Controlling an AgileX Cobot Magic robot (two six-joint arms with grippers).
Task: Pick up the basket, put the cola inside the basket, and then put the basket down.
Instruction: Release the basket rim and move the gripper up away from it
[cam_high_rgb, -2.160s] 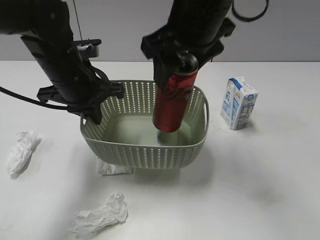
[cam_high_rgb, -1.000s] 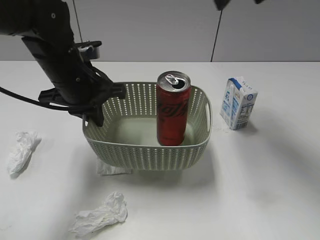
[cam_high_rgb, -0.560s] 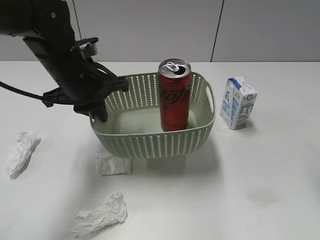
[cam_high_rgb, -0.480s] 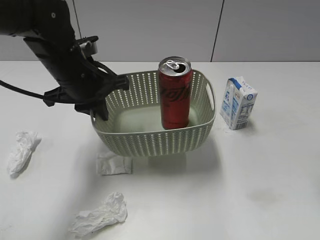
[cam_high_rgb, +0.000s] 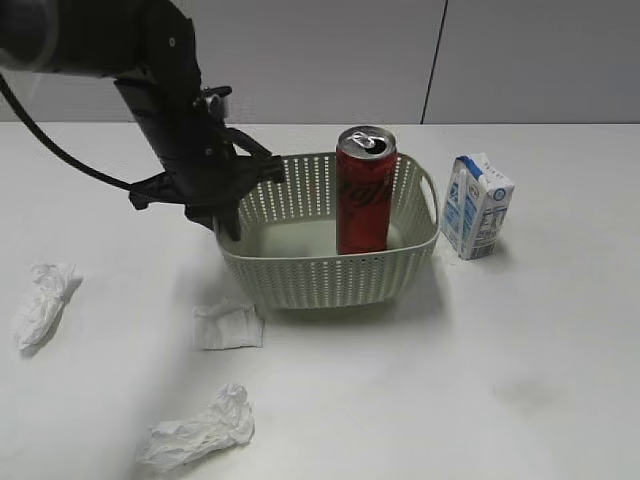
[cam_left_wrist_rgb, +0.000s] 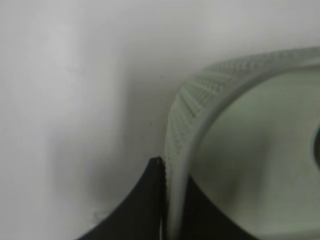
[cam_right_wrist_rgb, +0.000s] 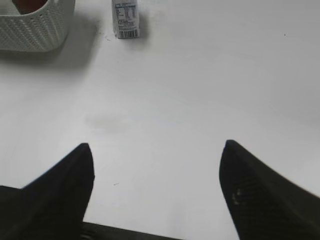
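Note:
The pale green basket (cam_high_rgb: 330, 282) is in the middle of the table, low over it or on it; I cannot tell which. The red cola can (cam_high_rgb: 364, 205) stands upright inside it, near the right. My left gripper (cam_high_rgb: 228, 220) is shut on the basket's left rim. In the left wrist view the two dark jaws (cam_left_wrist_rgb: 174, 176) clamp the basket's wall (cam_left_wrist_rgb: 197, 95). My right gripper (cam_right_wrist_rgb: 155, 167) is open and empty over bare table, out of the exterior view. Its view shows the basket's corner (cam_right_wrist_rgb: 35, 27) at the top left.
A white-and-blue milk carton (cam_high_rgb: 478, 205) stands right of the basket and shows in the right wrist view (cam_right_wrist_rgb: 125, 19). Crumpled tissues lie at far left (cam_high_rgb: 42, 300), front left (cam_high_rgb: 200, 430) and just left of the basket's front (cam_high_rgb: 228, 325).
The right gripper let go of the cola in the basket and left the exterior view. The left gripper carried the basket to the right and lower, uncovering the flat tissue.

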